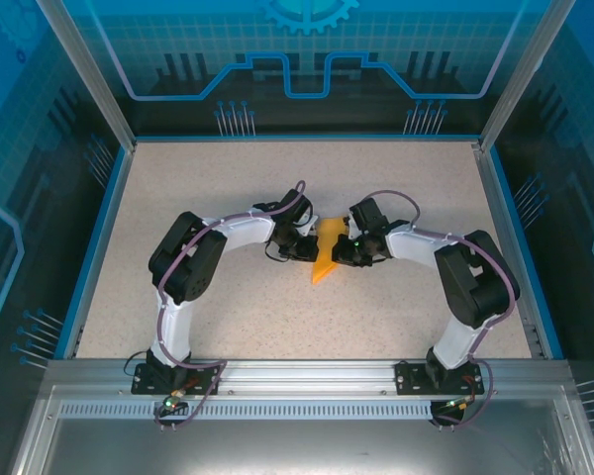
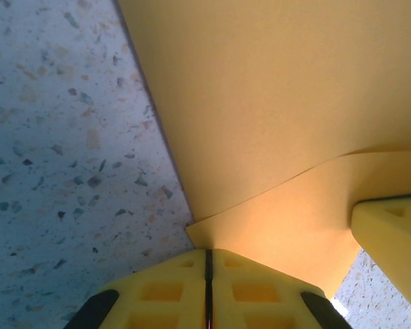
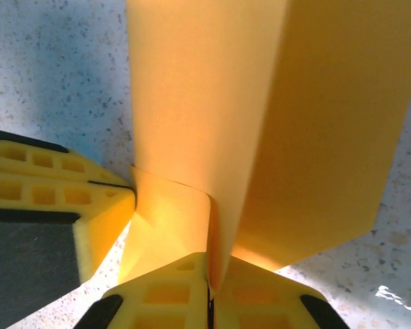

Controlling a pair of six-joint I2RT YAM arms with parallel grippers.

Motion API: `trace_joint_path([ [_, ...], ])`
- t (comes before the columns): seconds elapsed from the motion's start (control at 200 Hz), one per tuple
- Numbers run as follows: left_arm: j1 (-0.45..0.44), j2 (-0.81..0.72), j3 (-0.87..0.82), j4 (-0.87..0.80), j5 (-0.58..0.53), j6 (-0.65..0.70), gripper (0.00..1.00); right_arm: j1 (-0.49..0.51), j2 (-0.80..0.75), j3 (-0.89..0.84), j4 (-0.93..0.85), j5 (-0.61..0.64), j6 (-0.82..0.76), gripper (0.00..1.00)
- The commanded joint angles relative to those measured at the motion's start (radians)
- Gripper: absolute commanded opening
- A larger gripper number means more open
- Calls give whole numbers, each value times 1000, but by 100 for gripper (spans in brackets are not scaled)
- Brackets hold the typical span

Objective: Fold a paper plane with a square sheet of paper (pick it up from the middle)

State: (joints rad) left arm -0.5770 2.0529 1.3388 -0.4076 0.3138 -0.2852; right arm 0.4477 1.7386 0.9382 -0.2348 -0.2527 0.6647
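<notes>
Folded sheet of paper (image 1: 326, 261) held at the middle of the table (image 1: 228, 307), between your two arms.
Your left gripper (image 1: 299, 243) and right gripper (image 1: 340, 253) meet almost tip to tip, with the orange-yellow sheet between them and its narrow end pointing toward the near side. In your left wrist view, the fingers (image 2: 164, 291) are pressed together on the sheet's near corner. In your right wrist view, the fingers (image 3: 164, 295) are clamped on a raised fold whose layers stand up off the speckled surface.

speckled beige tabletop (image 1: 228, 317) | blue-rimmed enclosure walls (image 1: 99, 228) | metal front rail (image 1: 307, 371)
</notes>
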Motion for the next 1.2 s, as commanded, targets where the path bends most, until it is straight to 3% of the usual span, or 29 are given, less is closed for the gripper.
trace_joint_path([
  [0.0, -28, 36, 10, -13, 0, 14, 9, 24, 18, 36, -26, 13, -4, 8],
  [0.395, -31, 46, -11, 11, 5, 11, 9, 34, 17, 61, 4, -34, 36, 8],
  [0.53, -31, 48, -10, 10, 3, 12, 9, 33, -4, 40, 20, -51, 49, 18],
  [0.765, -31, 56, 12, 4, -1, 9, 9, 32, -60, -35, 99, -97, 104, 21],
  [0.905, -31, 54, 14, 3, -1, 6, 9, 42, -45, -46, 104, -87, 115, 20],
  [1.195, -31, 17, 23, 5, 29, -14, 10, 52, -27, -36, 38, 4, 68, 7],
])
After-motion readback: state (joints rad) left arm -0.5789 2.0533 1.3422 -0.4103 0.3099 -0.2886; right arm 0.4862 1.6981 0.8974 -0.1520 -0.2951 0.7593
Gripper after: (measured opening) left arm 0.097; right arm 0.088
